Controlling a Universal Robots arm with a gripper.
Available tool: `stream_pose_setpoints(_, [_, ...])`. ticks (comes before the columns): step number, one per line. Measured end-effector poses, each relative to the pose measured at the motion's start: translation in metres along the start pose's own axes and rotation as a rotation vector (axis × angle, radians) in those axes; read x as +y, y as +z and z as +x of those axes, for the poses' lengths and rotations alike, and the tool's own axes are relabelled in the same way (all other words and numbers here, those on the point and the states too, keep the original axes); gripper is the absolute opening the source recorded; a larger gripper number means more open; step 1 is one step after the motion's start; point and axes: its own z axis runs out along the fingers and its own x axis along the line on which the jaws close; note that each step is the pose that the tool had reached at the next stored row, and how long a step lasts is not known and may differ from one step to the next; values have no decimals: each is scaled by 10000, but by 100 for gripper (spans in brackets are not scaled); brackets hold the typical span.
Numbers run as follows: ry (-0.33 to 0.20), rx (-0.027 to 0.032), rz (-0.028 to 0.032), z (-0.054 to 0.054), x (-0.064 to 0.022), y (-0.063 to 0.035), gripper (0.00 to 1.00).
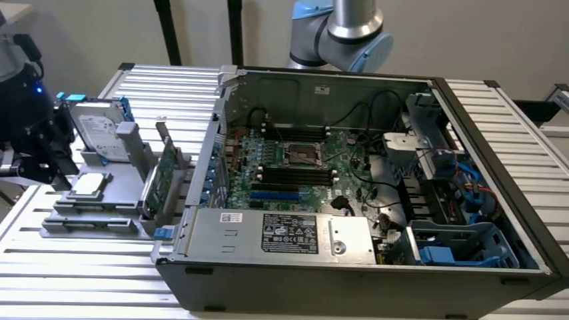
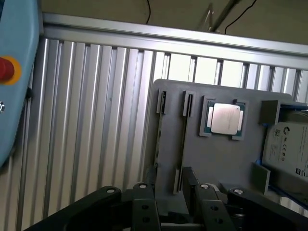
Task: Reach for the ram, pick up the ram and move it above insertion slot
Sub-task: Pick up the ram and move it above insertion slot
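Robotics laboratory bench: an opened computer case (image 1: pixel 356 287) on a ribbed aluminium table (image 1: pixel 80 273), robot arm (image 1: pixel 351 30) behind, parts holder (image 1: pixel 89 223) alongside.

I see the ram (image 2: pixel 183 144) edge-on: a long, very thin dark strip standing on its long edge in the grey holder (image 2: pixel 216 159). It sits in the second narrow slot in from the holder's side edge and runs straight between two small grey end clips. As far as I can judge it is upright. From this angle I can't make out its faces or chips. The insertion slot (image 1: pixel 294 176) is among the long black sockets lying side by side near the middle of the motherboard (image 1: pixel 342 150); I can't tell which one.
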Motion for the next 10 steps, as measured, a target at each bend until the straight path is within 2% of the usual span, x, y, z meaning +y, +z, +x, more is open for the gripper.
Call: stream_pose_setpoints(10, [-2, -1, 1, 19, 23, 183, 36])
